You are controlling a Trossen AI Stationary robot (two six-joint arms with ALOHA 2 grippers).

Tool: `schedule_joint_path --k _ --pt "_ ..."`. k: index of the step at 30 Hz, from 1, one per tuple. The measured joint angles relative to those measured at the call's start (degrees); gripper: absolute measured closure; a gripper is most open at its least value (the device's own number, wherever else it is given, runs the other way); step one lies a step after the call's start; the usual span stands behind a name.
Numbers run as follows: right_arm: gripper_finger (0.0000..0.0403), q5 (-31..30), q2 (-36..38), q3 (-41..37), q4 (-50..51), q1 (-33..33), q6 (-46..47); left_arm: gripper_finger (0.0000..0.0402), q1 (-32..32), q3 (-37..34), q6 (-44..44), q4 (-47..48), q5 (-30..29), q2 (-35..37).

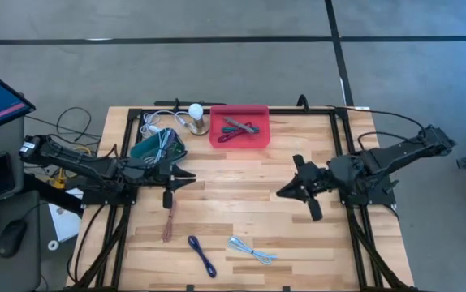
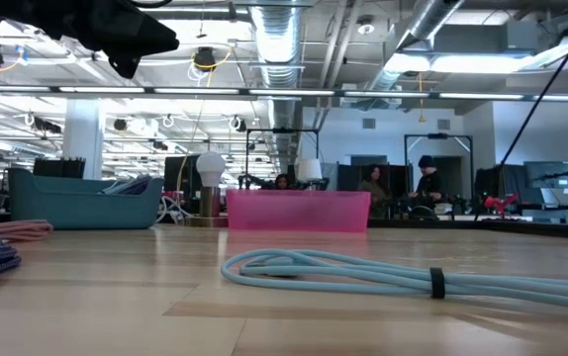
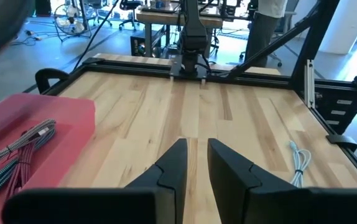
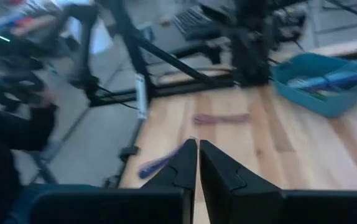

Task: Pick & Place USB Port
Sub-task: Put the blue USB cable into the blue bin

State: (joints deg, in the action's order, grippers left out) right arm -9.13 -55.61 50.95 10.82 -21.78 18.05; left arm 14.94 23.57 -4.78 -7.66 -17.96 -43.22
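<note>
While above table, both end effectors (image 1: 186,180) (image 1: 284,193) empty

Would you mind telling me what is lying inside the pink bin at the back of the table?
The pink bin holds bundled cables, reddish and grey-braided. Whatever lies beneath them is covered, and from the low view its wall hides the contents.

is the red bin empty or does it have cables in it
Not empty. The red bin holds coiled cables lying on its floor in the high view; the left wrist view shows braided cables inside it too.

The right wrist view's dark blue cable (image 4: 160,163) is blurred, perhaps coiled; the teal bin (image 4: 325,87) is edge-cropped.
</note>
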Motion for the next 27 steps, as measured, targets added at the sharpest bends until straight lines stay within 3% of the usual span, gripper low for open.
schedule_joint_path --k 10,15,20,27 --pt "0.0391 -4.35 -1.67 11.89 0.98 -9.22 -2.41 0.0339 0.5 0.0 -1.95 -0.13 0.02 0.0" --pt "0.0391 -8.88 -8.79 23.22 12.05 -12.42 -2.81 0.0339 1.49 0.0 -2.1 -0.27 0.02 0.0" --pt "0.0391 -9.13 -17.86 33.12 24.56 -12.36 -1.66 0.0339 2.42 0.0 -2.12 -0.37 0.02 0.0" --pt "0.0391 -8.63 -27.25 40.6 34.99 -11.89 2.87 0.0339 5.2 0.0 -4.71 -0.36 0.04 -0.01"
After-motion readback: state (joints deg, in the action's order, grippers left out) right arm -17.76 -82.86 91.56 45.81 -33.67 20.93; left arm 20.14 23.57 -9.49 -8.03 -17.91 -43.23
